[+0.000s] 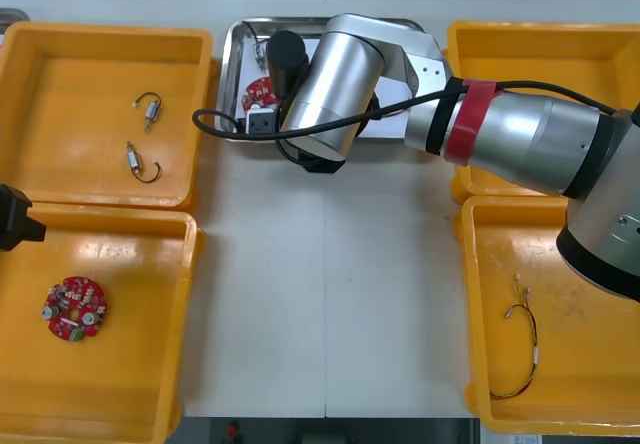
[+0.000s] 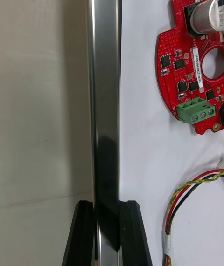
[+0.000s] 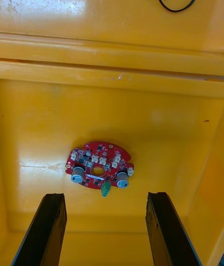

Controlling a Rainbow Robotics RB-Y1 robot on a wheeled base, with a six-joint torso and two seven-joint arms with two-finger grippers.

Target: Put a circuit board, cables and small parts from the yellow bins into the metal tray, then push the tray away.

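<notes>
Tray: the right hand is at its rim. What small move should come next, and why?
Probably push the tray away: the right hand is shut on its rim, and a circuit board and a cable already lie inside.

Electronics assembly workbench in a lab or workshop, light table, yellow parts bins at both sides (a round red circuit board, loose cables inside), metal tray between them.

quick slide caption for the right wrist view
The right end effector shut on the metal tray's rim; red circuit board and red and yellow cable inside.
</notes>
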